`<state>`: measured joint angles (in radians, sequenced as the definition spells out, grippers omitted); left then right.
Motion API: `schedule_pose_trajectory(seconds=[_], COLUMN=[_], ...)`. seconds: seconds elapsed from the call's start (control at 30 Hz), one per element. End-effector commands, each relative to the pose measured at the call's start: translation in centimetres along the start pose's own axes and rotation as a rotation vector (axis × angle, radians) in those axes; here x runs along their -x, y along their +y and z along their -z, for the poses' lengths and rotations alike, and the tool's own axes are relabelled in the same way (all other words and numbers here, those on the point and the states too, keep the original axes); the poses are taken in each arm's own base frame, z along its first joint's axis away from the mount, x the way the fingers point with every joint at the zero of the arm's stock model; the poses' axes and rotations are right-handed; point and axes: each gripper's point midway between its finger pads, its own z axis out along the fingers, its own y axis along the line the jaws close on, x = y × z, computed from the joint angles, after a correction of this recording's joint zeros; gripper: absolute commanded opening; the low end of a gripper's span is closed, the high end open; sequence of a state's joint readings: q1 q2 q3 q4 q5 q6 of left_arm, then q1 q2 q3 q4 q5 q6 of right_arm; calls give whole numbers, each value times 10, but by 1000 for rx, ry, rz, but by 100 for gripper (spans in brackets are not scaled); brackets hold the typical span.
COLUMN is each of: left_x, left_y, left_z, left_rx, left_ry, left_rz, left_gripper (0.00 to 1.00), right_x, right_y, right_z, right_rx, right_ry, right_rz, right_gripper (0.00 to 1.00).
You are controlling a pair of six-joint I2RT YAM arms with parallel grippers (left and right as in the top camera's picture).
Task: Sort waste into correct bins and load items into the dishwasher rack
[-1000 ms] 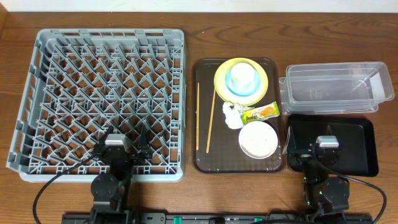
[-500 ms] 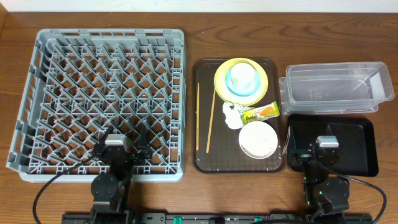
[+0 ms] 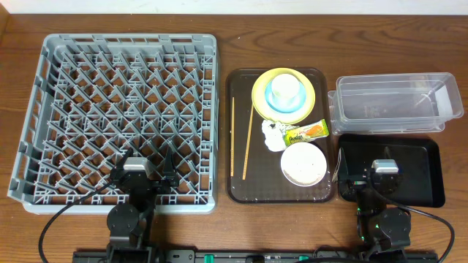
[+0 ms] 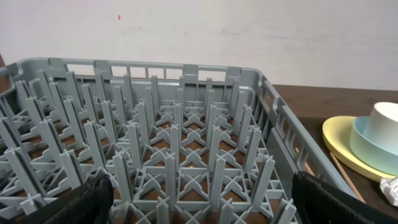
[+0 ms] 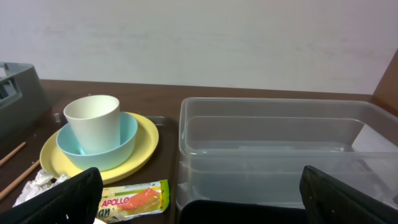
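Note:
The grey dishwasher rack [image 3: 131, 38] fills the left of the table. My left gripper [image 3: 142, 166] hangs open over its near edge, pegs [image 4: 180, 155] between the fingers [image 4: 87, 202]. On the brown tray [image 3: 263, 183] a white cup [image 3: 284, 88] sits in a light blue bowl [image 5: 121, 146] on a yellow plate [image 3: 307, 102]. Near them lie a crumpled tissue [image 3: 272, 136], a snack wrapper [image 3: 306, 131], a white bowl [image 3: 303, 164] and two chopsticks [image 3: 247, 142]. My right gripper [image 3: 371, 169] is open above the black tray [image 3: 424, 157], facing the clear tub [image 3: 387, 102].
The brown serving tray stands between the rack and the two bins. The clear tub [image 5: 273, 143] is empty and lies just behind the black tray. Bare wooden table [image 3: 453, 226] runs along the front edge, and a pale wall [image 5: 199, 37] rises behind.

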<state>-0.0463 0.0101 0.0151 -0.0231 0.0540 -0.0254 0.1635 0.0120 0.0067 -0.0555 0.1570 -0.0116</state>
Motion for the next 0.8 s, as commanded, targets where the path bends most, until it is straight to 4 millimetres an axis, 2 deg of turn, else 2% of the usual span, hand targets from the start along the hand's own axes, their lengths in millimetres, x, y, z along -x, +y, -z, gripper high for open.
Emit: schedule_pose_trajectory(seconds=[0.0,0.17,0.27,0.53,0.63,0.77], left_x=[-14,-15,-21,-37,-26,8], left_y=[0,0,0,2,-2,-10], left_z=[0,0,-2,-4,-3,3], left_rx=[-7,-8,-1,18,5,-30], left_ry=[48,51,79,163,166,137], left_rz=[-5,9,100,198,227,228], left_gripper=[93,93,93,93,93,93], right_x=[-2,-2,-2,-2,-2,-2], right_y=[-1,-1,-1,-1,-2,-1], right_z=[0,0,0,0,0,0], right_rx=[-6,-6,-6,-6,-6,-6], right_ry=[8,8,8,8,8,8], right_rz=[5,5,5,5,5,5], right_gripper=[99,99,99,99,99,99])
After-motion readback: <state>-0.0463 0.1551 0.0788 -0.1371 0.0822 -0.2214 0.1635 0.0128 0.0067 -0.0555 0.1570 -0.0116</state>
